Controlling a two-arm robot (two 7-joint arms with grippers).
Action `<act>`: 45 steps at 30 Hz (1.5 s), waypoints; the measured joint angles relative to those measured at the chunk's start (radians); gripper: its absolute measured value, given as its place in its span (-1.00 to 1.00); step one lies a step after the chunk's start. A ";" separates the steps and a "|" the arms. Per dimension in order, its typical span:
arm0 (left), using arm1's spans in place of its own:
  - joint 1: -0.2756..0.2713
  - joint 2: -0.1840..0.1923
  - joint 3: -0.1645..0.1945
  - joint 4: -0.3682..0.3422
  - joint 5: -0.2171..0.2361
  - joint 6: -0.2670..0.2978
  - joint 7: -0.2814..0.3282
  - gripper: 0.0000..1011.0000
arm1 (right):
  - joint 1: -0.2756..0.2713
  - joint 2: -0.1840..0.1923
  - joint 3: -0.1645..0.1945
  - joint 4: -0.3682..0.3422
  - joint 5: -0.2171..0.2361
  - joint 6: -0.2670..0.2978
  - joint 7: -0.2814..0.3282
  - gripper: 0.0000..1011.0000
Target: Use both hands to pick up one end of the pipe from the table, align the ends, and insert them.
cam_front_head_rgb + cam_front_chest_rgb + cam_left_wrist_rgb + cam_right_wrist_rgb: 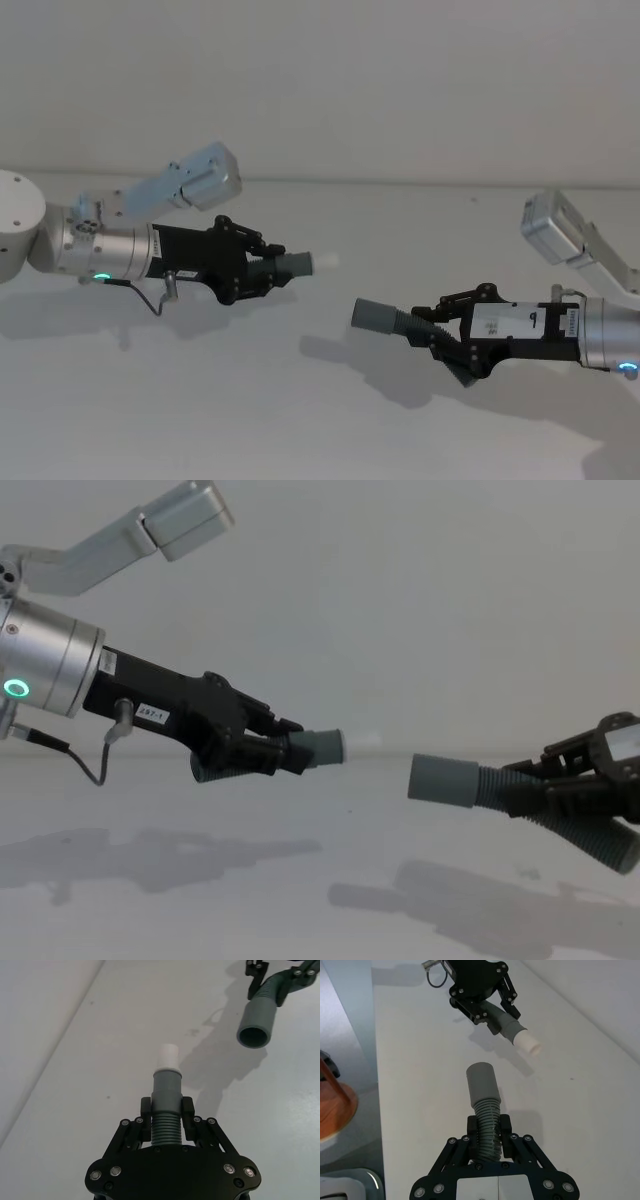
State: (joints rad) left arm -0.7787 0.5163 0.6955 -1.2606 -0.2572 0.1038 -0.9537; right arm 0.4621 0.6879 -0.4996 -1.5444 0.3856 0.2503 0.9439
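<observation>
Brown wooden disc [339, 1110] — partly cropped

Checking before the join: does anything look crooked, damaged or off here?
Nothing damaged or dropped. The left pincer grips the piece with the white stub, the right pincer the piece with the open grey cuff, both off the table. Only oddity: the cuff sits lower than the stub, with a gap between.

Plain pale wall [320, 80] — some wooden furniture [337, 1107]
</observation>
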 joint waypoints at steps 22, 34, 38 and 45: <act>-0.018 0.014 0.039 -0.002 -0.015 -0.047 -0.067 -0.32 | 0.036 0.004 -0.032 0.012 -0.001 0.015 0.009 -0.48; -0.024 0.019 0.055 -0.002 -0.021 -0.052 -0.077 -0.32 | 0.047 0.002 -0.040 0.028 0.006 0.021 -0.006 -0.48; -0.025 0.020 0.061 -0.002 -0.022 -0.053 -0.079 -0.32 | 0.050 0.002 -0.041 0.034 0.010 0.022 -0.011 -0.48; -0.028 0.022 0.068 -0.004 -0.025 -0.053 -0.079 -0.32 | 0.056 0.001 -0.044 0.043 0.017 0.025 -0.017 -0.48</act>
State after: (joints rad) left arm -0.8067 0.5385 0.7639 -1.2644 -0.2819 0.0509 -1.0323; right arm 0.5177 0.6885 -0.5431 -1.5009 0.4024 0.2751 0.9265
